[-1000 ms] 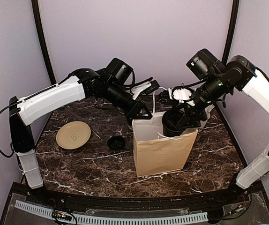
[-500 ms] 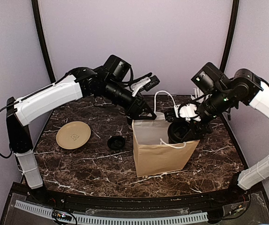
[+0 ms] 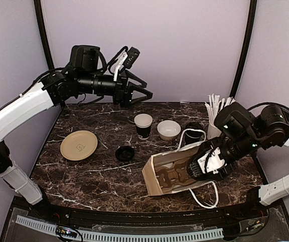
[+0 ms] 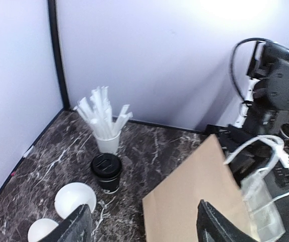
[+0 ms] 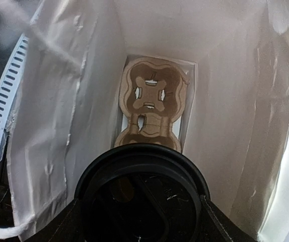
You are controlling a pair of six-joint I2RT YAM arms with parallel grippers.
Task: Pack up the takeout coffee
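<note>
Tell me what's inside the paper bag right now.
A cardboard cup carrier lies at the bottom of the paper bag, its visible slot empty. The right gripper holds a black-lidded coffee cup at the mouth, hiding the carrier's near half.

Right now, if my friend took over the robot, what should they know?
Left gripper: open, empty, raised above the far side of the table.
Right gripper: shut on a lidded cup, inside the mouth of the paper bag, which lies tipped on its side.
Cardboard carrier is inside the bag, no cup seated yet.
On the table: second lidded cup, open cup, loose lid.
Left: seat the held cup, lid the open one, pack the rest.
</note>
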